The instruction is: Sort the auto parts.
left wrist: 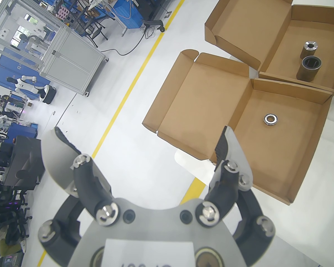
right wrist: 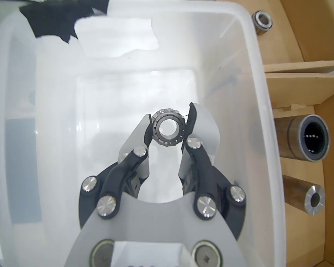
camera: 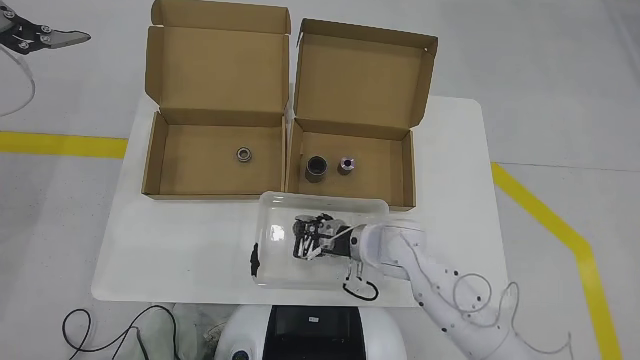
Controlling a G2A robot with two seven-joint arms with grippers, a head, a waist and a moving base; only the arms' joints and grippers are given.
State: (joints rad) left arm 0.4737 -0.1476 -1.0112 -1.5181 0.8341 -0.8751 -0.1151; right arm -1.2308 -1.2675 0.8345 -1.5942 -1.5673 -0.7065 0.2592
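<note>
Two fingers of the right pincer (right wrist: 168, 125) are pinching a small roller bearing (right wrist: 167, 131) by its outer sides, and we are reading the gap as narrow, no wider than the bearing itself. We are locating this pincer inside the clear plastic bin (camera: 268, 222), which is sitting at the near edge of the table (camera: 455, 150). We cannot tell whether the bearing is touching the bin floor.

We are seeing the bearing's bore facing the right wrist camera. Its axis is therefore running crosswise to the line between the two fingertips.

We are finding the left pincer (left wrist: 142, 140) with its fingers spread wide and gripping nothing. It is hanging off the left side of the table, above the floor (left wrist: 122, 65).

Behind the bin, two open cardboard boxes are standing side by side with their lids folded back.
- Left box (camera: 152, 160): we are seeing a second bearing (camera: 243, 153) lying flat near the middle, bore upward.
- Right box (camera: 408, 175): we are seeing a dark sleeve (camera: 317, 168) and a smaller metal bushing (camera: 346, 165), both standing on end, just beside each other.
</note>
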